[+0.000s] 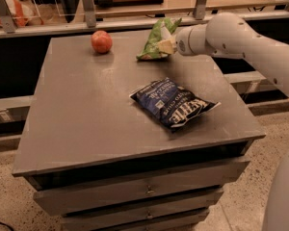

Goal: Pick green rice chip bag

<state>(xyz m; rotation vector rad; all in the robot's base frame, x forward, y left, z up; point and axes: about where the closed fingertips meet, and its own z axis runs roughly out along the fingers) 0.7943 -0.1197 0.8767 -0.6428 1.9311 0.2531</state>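
Jaws around green rice chip bag (155, 43)

- The far edge is taken by an apple (101, 41) and the end effector (165, 46), clamped on the green rice chip bag (153, 44).
- The centre is blocked by a blue bag (172, 103); the worktop (72, 114) is left free on its left side.

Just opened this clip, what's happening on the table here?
The robot's arm reaches in from the right, and its gripper is closed on the green rice chip bag near the far edge of the table. The bag is tilted up, its lower corner about at the tabletop. A dark blue Kettle chip bag lies flat mid-table; a red apple sits far left.
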